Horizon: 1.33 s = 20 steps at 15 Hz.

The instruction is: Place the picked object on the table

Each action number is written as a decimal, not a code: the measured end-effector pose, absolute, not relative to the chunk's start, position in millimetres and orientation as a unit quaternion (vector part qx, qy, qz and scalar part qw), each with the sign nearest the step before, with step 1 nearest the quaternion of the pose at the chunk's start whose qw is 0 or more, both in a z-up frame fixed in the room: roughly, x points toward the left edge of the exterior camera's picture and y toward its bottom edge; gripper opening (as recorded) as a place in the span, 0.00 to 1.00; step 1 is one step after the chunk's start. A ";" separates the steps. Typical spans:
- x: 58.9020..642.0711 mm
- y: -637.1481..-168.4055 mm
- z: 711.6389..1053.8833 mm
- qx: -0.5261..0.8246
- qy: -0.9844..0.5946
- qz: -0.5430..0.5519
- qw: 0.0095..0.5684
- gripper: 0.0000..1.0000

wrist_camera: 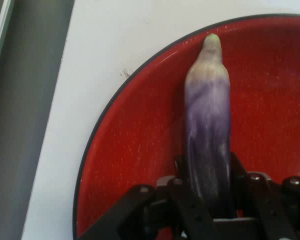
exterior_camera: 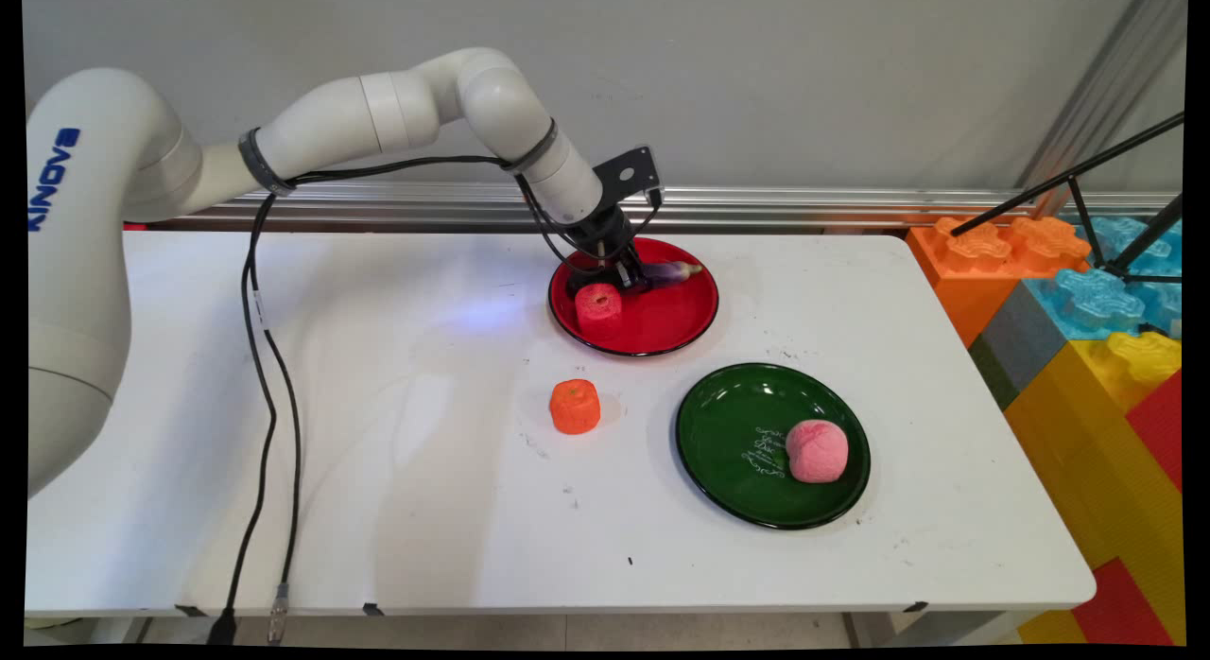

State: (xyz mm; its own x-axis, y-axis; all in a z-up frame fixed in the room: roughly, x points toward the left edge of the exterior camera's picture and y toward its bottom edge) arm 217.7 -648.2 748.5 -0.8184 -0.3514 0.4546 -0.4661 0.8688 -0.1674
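The fingers (wrist_camera: 208, 192) are closed on a toy eggplant (wrist_camera: 208, 135), one pressed against each flank of its thicker end, down over the red plate (wrist_camera: 135, 150). In the hand view the eggplant runs straight out from between them, lying along the plate's surface. It is a slim, tapering thing: deep purple where it is gripped, fading through streaky violet to a pale, whitish neck, and ending in a small yellow-green tip close to the plate's black rim.

In the main view the fingers (exterior_camera: 631, 274) sit at the far part of the red plate (exterior_camera: 676, 320), with the eggplant (exterior_camera: 676, 270) pointing away from them toward the plate's right edge. Just beside them on the other side, still on the same plate, stands a red, rough-textured chunk (exterior_camera: 598, 304). Off the plate, on the white counter (exterior_camera: 378, 452) nearer the camera, is an orange piece (exterior_camera: 575, 406) of similar texture. Well apart from the fingers, a green plate (exterior_camera: 728, 433) carries a pink round ball (exterior_camera: 817, 450).
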 end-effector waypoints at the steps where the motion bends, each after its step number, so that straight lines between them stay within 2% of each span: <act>1: 216.6 -647.3 747.9 0.216 -0.944 0.135 0.210 0.00; 6: 212.0 -642.1 756.6 0.214 -0.943 0.132 0.219 0.00; 13: 198.7 -625.9 818.4 0.197 -0.935 0.150 0.255 0.00; 17: 198.5 -589.8 858.6 0.190 -0.934 0.133 0.273 0.00; 20: 203.7 -559.0 871.5 0.189 -0.936 0.112 0.273 0.00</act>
State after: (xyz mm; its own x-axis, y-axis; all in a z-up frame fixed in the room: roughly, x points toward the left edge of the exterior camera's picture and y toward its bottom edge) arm 203.7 -559.0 871.5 -0.7789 -0.2929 0.5545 -0.4154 0.9034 -0.1062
